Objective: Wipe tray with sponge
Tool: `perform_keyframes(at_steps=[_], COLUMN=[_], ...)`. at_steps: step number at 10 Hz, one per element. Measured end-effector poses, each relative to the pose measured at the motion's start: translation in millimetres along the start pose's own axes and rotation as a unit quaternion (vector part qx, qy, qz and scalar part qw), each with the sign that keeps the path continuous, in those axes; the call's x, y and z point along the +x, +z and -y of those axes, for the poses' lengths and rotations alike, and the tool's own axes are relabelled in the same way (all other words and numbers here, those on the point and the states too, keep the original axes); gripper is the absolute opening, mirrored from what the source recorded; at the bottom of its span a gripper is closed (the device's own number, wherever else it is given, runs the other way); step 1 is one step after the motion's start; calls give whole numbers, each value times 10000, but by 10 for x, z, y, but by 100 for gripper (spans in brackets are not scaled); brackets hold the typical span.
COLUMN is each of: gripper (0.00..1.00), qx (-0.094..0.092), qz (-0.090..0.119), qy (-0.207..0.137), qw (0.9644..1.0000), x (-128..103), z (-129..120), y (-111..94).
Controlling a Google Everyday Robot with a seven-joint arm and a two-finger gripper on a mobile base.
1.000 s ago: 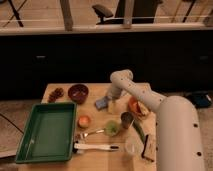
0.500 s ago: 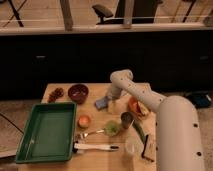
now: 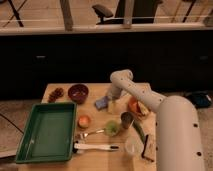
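While gripper (image 3: 111, 103) stays beside sponge (image 3: 101, 103), tray (image 3: 47, 134) unmoved

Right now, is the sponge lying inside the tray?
No, the sponge lies outside the tray, beyond its upper right corner, with the gripper right beside it.

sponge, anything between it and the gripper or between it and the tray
Nothing visible separates the gripper, which is just beside the sponge, from it. Toward the tray, a small orange object sits by the tray rim facing the sponge, close to the straight path.
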Motion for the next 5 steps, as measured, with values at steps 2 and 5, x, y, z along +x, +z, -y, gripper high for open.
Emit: perform_keyframes(at_steps=[2, 5], gripper=[80, 80], qx=[-2, -6], qz=[-1, 10], qy=[-1, -1], qw=[10000, 10000], x=[-1, 8], z=[0, -5], y=[0, 17])
